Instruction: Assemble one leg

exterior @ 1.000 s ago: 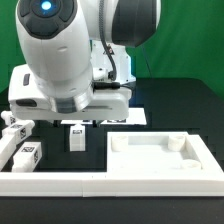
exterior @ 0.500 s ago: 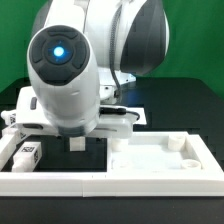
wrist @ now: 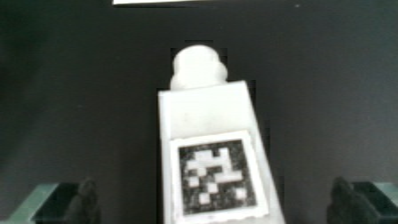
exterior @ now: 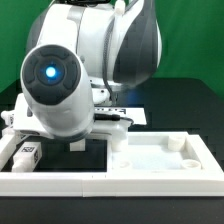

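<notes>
In the wrist view the leg [wrist: 206, 120] lies on the black table [wrist: 71, 90], its tag [wrist: 217, 172] facing the camera and its round peg [wrist: 199, 65] at one end. The gripper [wrist: 210, 200] is spread wide, with a finger [wrist: 54, 200] on each side, clear of the leg. In the exterior view the arm [exterior: 70, 90] hides part of that leg. Another tagged post [exterior: 28, 153] sits at the exterior view's left and a white panel [exterior: 160, 155] at its right.

A large white panel [exterior: 160, 160] lies on the black table [exterior: 192, 105], before a green backdrop [exterior: 195, 40].
</notes>
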`<state>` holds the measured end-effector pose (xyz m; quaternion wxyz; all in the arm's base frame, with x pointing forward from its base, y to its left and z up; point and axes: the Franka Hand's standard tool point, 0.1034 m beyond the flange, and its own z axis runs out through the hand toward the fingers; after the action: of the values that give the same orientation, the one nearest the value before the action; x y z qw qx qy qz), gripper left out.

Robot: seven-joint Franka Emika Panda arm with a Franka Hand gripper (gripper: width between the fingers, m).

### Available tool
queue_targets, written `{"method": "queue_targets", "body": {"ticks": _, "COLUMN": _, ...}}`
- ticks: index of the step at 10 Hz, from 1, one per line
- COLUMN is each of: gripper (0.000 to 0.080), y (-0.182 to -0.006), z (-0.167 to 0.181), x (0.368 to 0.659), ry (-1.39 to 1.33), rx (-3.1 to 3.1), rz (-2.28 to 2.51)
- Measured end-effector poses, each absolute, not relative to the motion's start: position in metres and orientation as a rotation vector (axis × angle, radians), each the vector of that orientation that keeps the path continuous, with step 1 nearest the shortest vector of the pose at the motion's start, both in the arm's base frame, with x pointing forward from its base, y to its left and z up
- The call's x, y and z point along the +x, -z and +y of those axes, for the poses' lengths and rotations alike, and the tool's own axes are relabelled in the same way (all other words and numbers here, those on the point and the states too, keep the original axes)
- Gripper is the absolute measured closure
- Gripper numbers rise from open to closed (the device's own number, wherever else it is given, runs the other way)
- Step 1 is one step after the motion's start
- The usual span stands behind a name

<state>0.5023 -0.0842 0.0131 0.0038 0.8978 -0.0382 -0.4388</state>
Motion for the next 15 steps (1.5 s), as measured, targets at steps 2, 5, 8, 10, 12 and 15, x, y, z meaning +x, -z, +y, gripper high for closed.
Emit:
{"method": "queue_targets", "body": {"ticks": 2, "gripper": 0.015, "y": -0.01, "z": -0.085, "x": 0.504, "ry": 1.378, "rx": 2.812, "rz": -0.117}}
{"method": "queue_targets", "body": {"ticks": 5, "gripper": 0.0365, "y": -0.01, "z": -0.085, "x": 0.504, "ry": 1.378, "rx": 2.812, "rz": -0.117}}
{"method": "queue_targets", "body": {"ticks": 8, "gripper": 0.0516, "y": -0.02, "z": -0.091, "x": 0.513, "ry": 1.321, "rx": 2.857, "rz": -0.063}}
{"method": "queue_targets", "body": {"ticks": 10, "gripper": 0.0514, "y": -0.051, "z": -0.094, "x": 0.525, "ry": 1.275, "rx": 2.888, "rz": -0.054}}
{"method": "queue_targets", "body": {"ticks": 12, "gripper": 0.0514, "y": -0.089, "z": -0.081, "x": 0.548, "ry": 1.038, "rx": 2.974, "rz": -0.058}}
{"method": "queue_targets", "body": {"ticks": 15, "gripper": 0.0514, "y": -0.09, "z": -0.068, "x": 0.558, "ry": 0.571, "rx": 3.118, "rz": -0.092}}
